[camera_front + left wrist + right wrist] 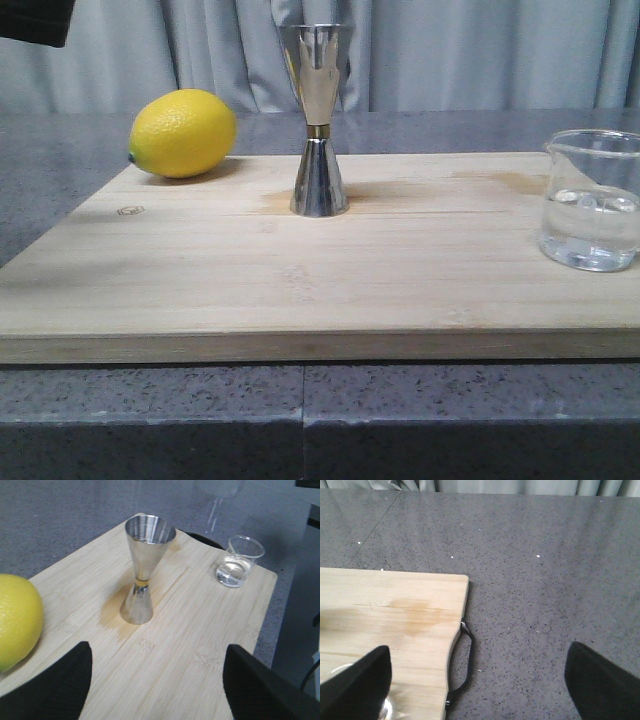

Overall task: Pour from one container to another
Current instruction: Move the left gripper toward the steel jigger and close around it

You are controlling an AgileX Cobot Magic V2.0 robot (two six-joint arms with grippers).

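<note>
The clear glass beaker (592,200) stands on the right end of the wooden board (300,290) with a little clear liquid in it. The steel jigger (318,120) is upright at the board's middle, towards the back. In the left wrist view my left gripper (157,685) hangs open above the board, short of the jigger (142,570), with the beaker (237,562) farther off. My right gripper (480,680) is open over the board's right edge. Only a sliver of the beaker's rim (340,670) shows by its finger (357,685).
A yellow lemon (182,132) lies at the board's back left corner, beside the left gripper's finger (55,690). A black handle (462,665) sticks out of the board's right end. Dark speckled counter (545,580) surrounds the board, with grey curtains behind.
</note>
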